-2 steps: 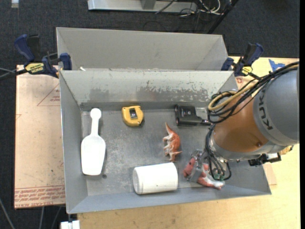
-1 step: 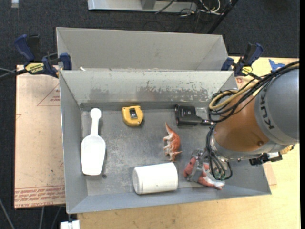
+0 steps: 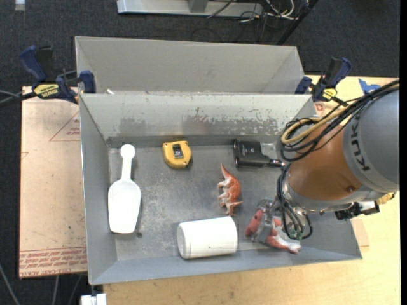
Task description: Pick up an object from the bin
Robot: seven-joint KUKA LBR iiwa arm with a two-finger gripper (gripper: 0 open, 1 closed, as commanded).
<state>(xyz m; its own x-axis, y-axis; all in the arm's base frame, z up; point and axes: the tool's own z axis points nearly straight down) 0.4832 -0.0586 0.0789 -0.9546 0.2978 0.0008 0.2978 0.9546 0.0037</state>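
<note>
The jaws hang low in the grey bin (image 3: 95,189), under the arm's orange wrist cover (image 3: 321,170) and its looped cables. A small red-and-white toy (image 3: 283,242) lies on the bin floor right at them, its red end poking out on their left and its pale end on their near side. Whether the jaws are open or closed on it cannot be told, as the wrist hides them.

Just left of the jaws lies a white cylinder (image 3: 207,237). An orange dinosaur figure (image 3: 229,192) stands left and slightly beyond. A black device (image 3: 251,152) rests beyond them by the far wall. A yellow tape measure (image 3: 177,154) and a white scoop (image 3: 124,199) lie well apart to their left.
</note>
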